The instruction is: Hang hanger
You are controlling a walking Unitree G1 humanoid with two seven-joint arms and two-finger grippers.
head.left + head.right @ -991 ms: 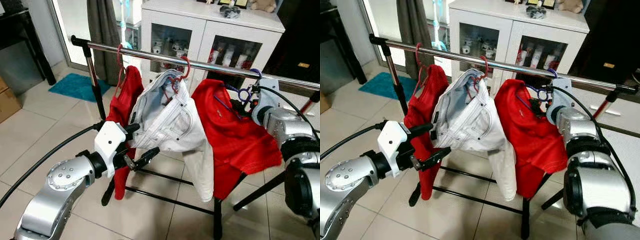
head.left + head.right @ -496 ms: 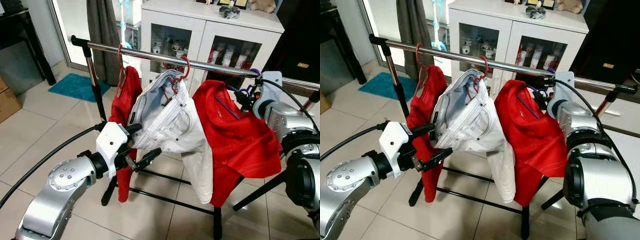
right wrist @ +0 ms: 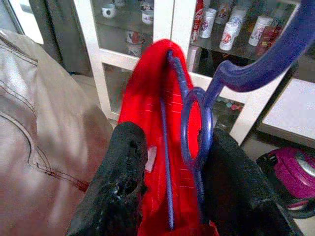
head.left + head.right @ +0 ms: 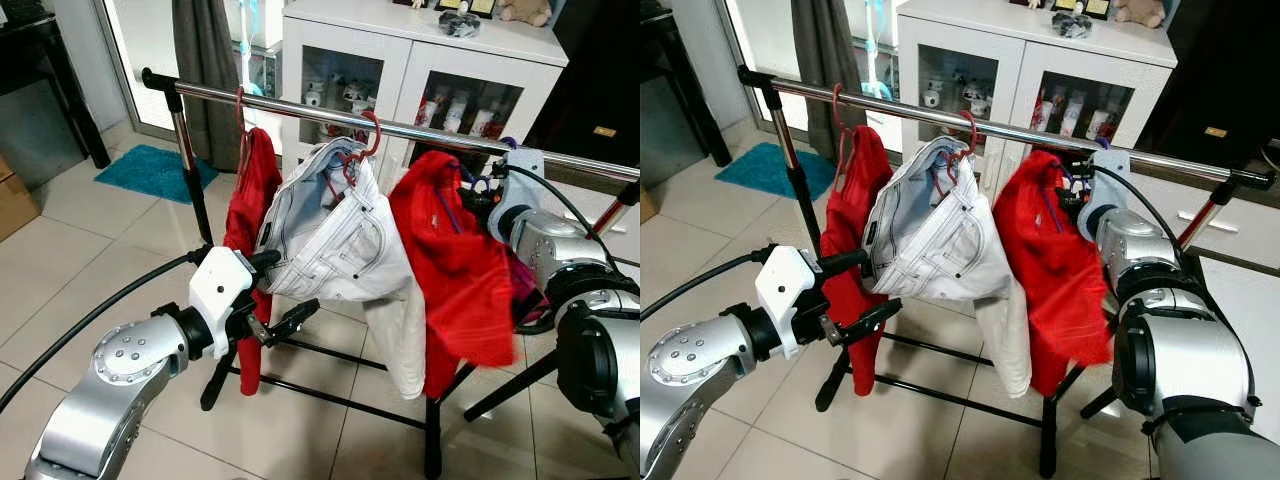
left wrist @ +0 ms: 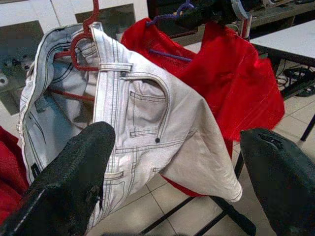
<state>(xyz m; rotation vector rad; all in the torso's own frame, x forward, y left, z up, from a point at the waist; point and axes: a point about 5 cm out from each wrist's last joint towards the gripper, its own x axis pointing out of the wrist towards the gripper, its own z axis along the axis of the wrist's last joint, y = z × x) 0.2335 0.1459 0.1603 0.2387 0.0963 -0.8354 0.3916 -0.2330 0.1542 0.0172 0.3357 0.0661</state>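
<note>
Spanning the scene, a steel rail [image 4: 420, 131] carries a red garment [image 4: 252, 215] and white jeans [image 4: 335, 240]; the right gripper [image 3: 170, 196] clamps the purple hanger [image 3: 216, 93] bearing a red shirt [image 4: 455, 265] just under it, its hook over the rail; the left gripper [image 4: 275, 295] gapes wide near the jeans.

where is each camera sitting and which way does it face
Left eye view: on the head, looking forward and down at the clothes rail; both silver arms show.
Right eye view: its stereo twin, same scene.
Left wrist view: along the open left gripper at the white jeans.
Right wrist view: along the right gripper, shut on the purple hanger carrying the red shirt.
Both wrist views share the jeans and red shirt.
</note>
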